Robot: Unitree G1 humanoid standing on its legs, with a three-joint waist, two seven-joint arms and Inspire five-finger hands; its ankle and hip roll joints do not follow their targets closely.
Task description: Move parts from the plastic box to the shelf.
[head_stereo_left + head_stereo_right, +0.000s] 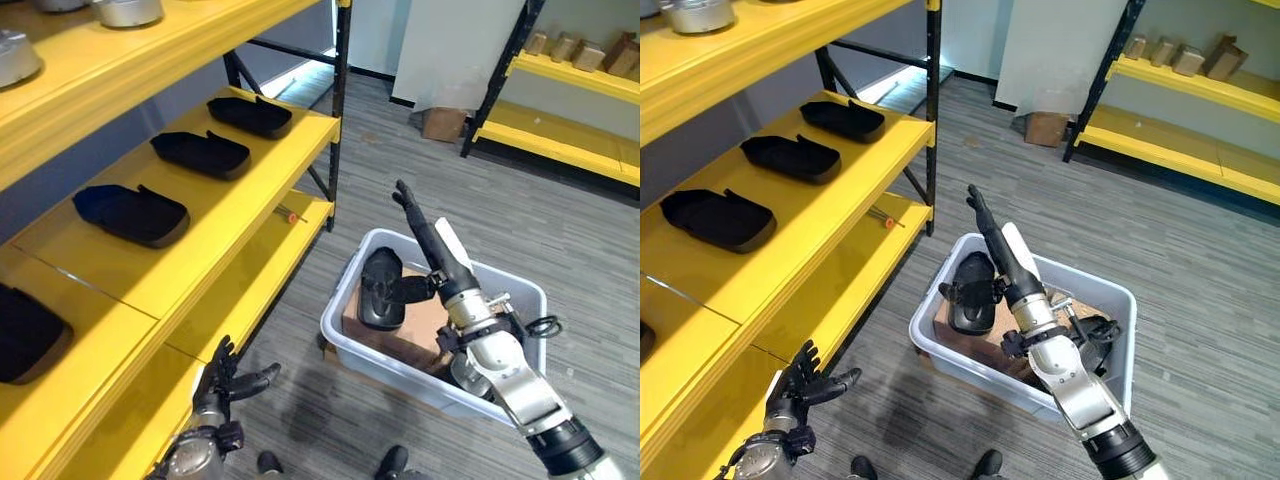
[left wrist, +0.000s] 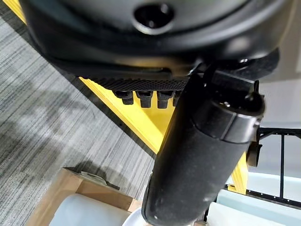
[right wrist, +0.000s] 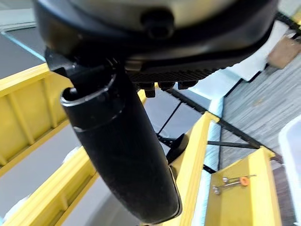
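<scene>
I am holding my right hand (image 1: pixel 432 243) above the plastic box (image 1: pixel 497 287), fingers straight and open, gripping nothing. One black part (image 1: pixel 380 287) is lying in the box on a cardboard carton (image 1: pixel 410 325), toward the shelf-side wall. Four more parts (image 1: pixel 203 153) are sitting along the yellow shelf (image 1: pixel 245 215). My left hand (image 1: pixel 228 383) is hanging relaxed and open beside the shelf's lower front edge.

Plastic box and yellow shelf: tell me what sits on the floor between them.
Nothing: in the left eye view, only bare grey floor separates the plastic box from the yellow shelf. The left hand hangs open nearer the robot.
</scene>
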